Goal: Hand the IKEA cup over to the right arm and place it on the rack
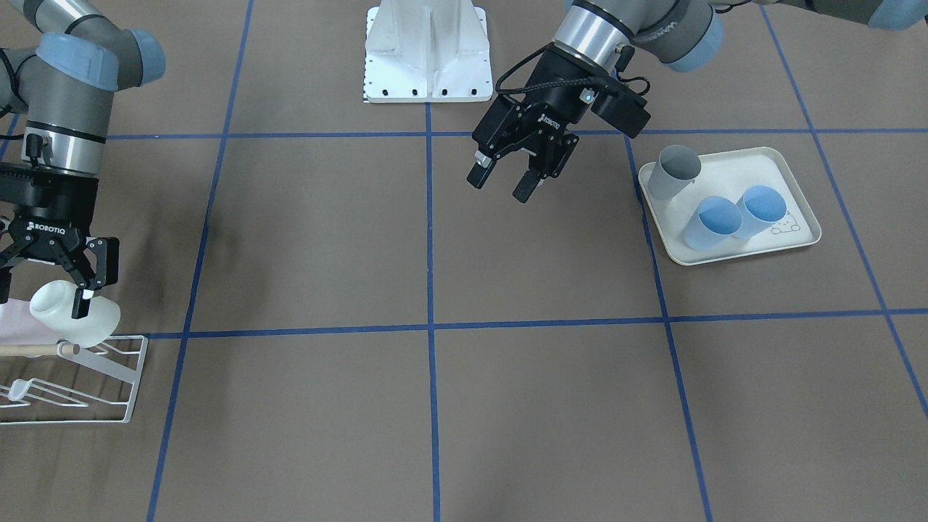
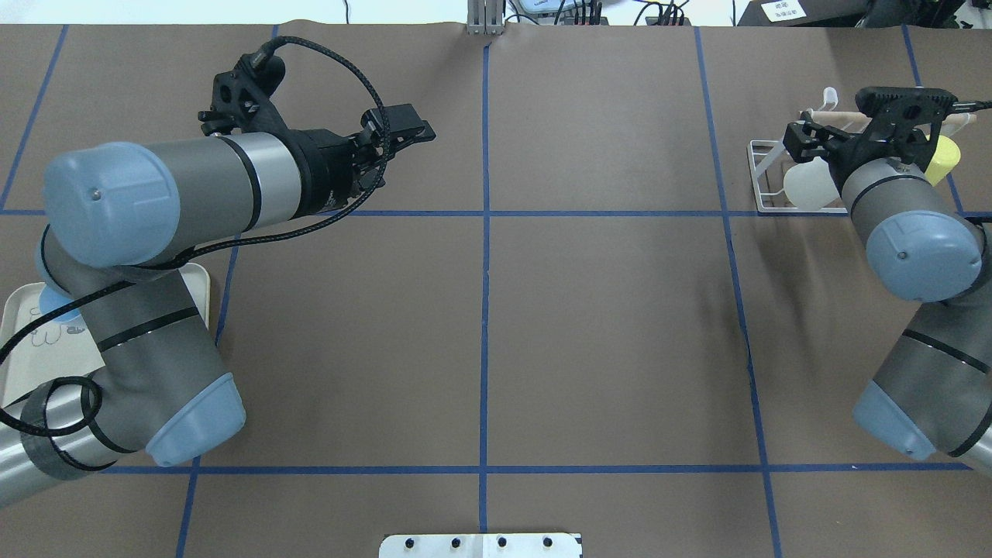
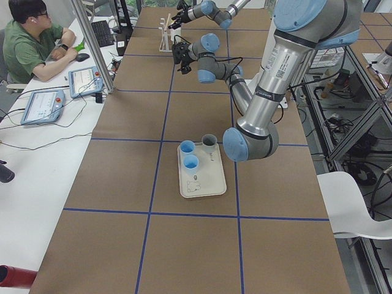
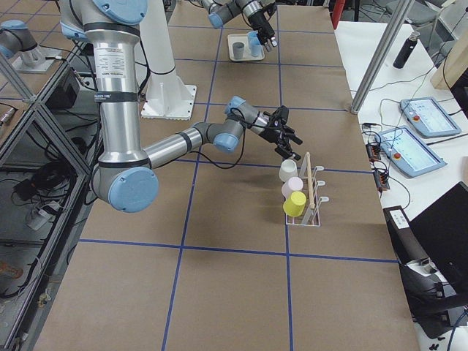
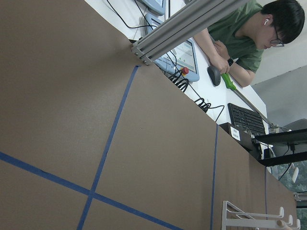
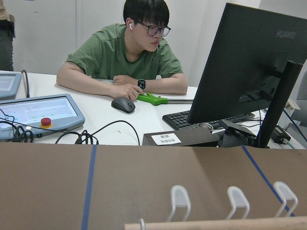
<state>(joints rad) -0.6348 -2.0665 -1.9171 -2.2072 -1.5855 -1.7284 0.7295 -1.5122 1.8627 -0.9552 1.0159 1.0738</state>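
Note:
The white IKEA cup lies tilted on the white wire rack at the table's right end, also seen from overhead as cup and from the right as cup. My right gripper hangs just above it with its fingers spread wide; one fingertip overlaps the cup in the front view. The right wrist view shows the rack's tabs and dowel. My left gripper hovers open and empty over the table's middle, away from the rack.
A pink cup and a yellow cup sit on the same rack. A cream tray on my left holds a grey cup and two blue cups. A person sits beyond the far edge.

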